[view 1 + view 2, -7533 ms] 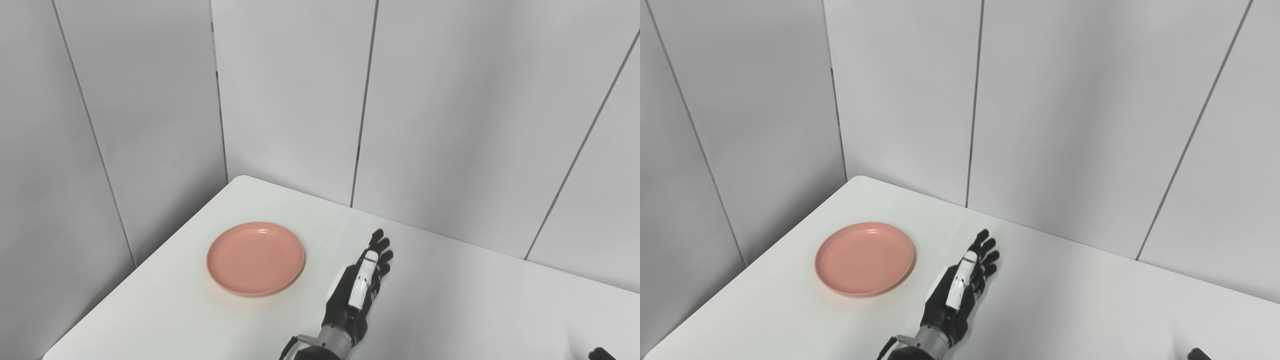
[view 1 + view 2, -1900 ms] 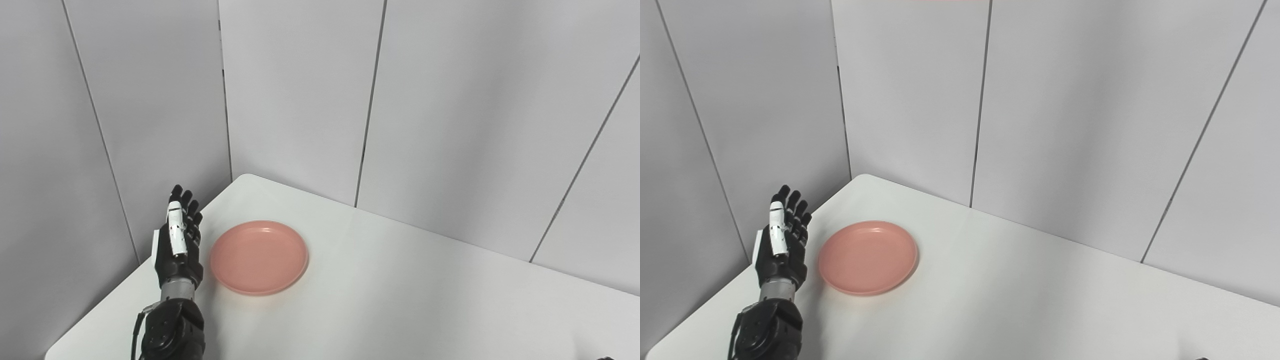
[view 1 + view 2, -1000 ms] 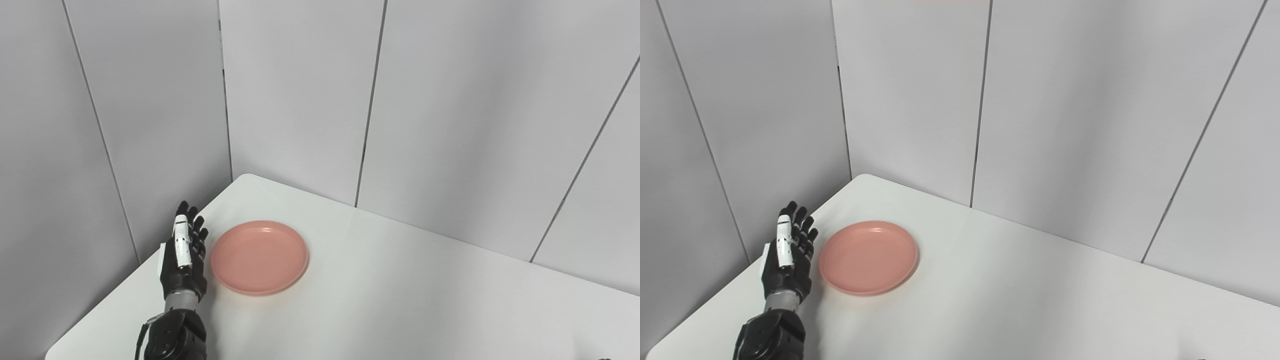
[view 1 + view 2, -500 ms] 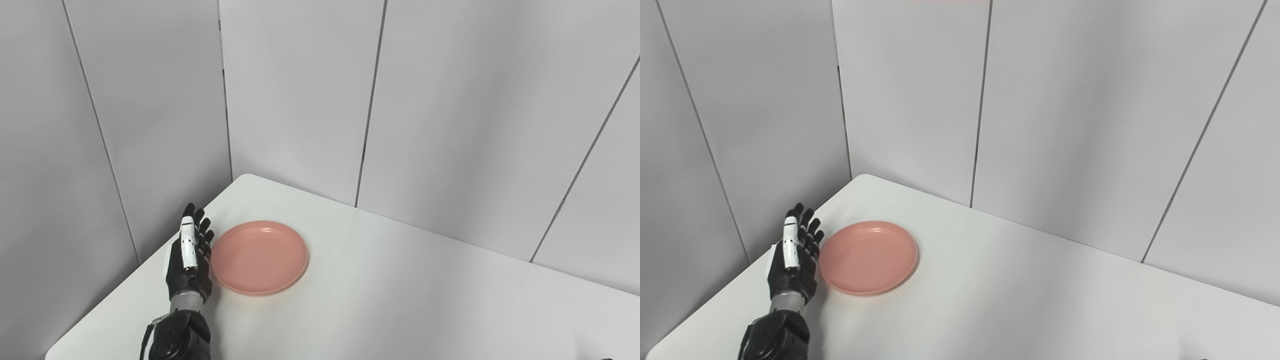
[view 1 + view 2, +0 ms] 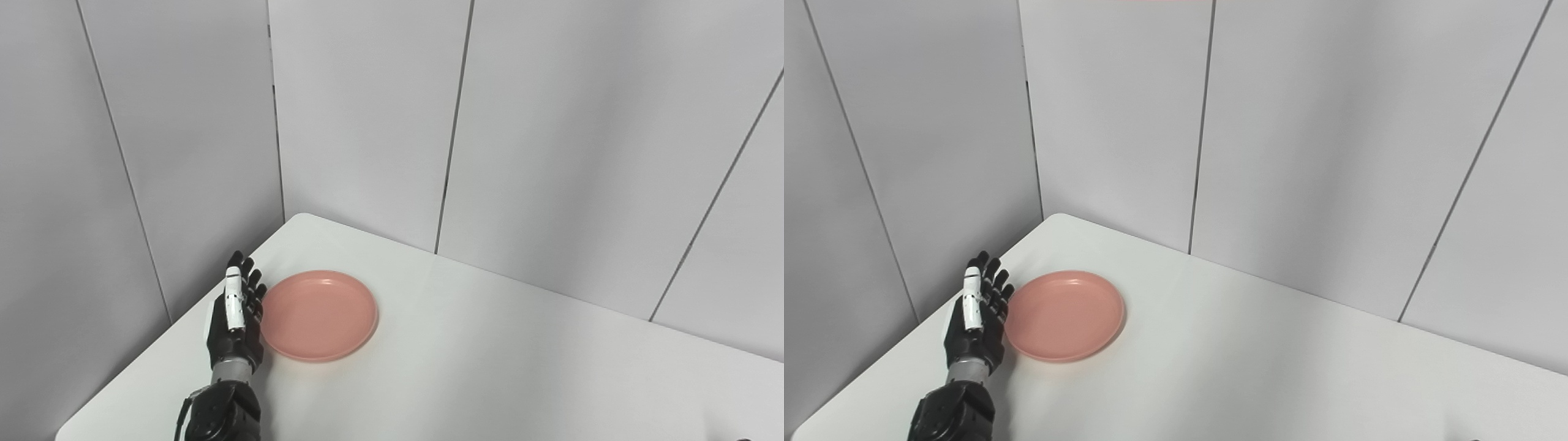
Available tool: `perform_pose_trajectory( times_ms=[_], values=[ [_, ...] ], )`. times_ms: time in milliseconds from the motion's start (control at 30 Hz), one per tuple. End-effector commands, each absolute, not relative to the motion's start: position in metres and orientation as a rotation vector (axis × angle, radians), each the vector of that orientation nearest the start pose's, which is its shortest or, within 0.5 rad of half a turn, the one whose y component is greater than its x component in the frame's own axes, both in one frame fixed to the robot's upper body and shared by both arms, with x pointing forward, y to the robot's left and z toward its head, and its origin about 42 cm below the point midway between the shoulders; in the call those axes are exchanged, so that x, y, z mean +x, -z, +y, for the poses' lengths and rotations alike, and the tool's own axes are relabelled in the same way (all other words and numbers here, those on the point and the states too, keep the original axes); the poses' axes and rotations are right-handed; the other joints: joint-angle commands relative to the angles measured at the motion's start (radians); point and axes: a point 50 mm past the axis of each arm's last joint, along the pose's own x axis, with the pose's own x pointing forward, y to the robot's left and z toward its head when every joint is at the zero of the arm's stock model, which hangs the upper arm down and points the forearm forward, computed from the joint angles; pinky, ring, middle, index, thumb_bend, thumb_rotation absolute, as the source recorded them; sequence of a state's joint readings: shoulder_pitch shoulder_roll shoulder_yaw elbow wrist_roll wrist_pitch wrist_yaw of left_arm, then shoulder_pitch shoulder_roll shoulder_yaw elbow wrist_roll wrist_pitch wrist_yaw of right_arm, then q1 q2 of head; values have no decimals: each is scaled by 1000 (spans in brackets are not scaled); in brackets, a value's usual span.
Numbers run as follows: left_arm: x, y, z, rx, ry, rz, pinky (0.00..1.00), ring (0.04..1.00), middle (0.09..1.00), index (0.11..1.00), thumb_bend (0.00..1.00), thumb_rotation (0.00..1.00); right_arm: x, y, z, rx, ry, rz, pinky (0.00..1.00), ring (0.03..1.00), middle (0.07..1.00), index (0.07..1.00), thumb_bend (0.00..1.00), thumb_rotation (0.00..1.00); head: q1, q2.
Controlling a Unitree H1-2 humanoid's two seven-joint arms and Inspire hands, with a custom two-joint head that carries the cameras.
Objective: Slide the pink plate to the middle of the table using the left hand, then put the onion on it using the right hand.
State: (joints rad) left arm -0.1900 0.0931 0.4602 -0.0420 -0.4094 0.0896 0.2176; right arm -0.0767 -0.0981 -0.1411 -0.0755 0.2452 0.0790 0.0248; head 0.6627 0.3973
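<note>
Against the left rim of the pink plate [image 5: 318, 315] stood the left robot hand [image 5: 234, 318], edge-on to the bench [image 5: 490, 367], its fingers straight and apart, holding nothing; whether the palm was already touching the rim or just short of it could not be told from either eye view. The plate itself lay flat near the bench's far left corner, well to the left of the bench's middle, so the sliding step appeared barely begun. To do it well, I judged, the robot hand should press low on the rim, with the palm square to the direction of travel (a push placed off the plate's centre line would likely spin it rather than carry it), and move slowly to the right and toward the robot, so the shallow plate would not ride up or slip past the fingertips. Right of the plate the bench was cut off by the lower and right picture edges; no onion showed anywhere, and the right robot hand was out of view, save perhaps a dark speck at the bottom right corner too small to identify.
</note>
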Motion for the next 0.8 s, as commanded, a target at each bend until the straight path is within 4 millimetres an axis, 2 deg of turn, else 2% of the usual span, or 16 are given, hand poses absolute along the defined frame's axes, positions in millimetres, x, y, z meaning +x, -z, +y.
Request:
perform_pose_trajectory(
  times_ms=[0,767],
  values=[
    [319,-174,360,-369,-530,-255,1000,993,992,977,400,1000,306,-137,-274,150,77,-72,491,763,799,692,1000,775,1,0],
    [337,-169,335,-380,-453,-206,992,984,984,975,381,1000,305,-136,-274,152,72,-71,546,799,833,733,1000,775,-6,6]
  ],
)
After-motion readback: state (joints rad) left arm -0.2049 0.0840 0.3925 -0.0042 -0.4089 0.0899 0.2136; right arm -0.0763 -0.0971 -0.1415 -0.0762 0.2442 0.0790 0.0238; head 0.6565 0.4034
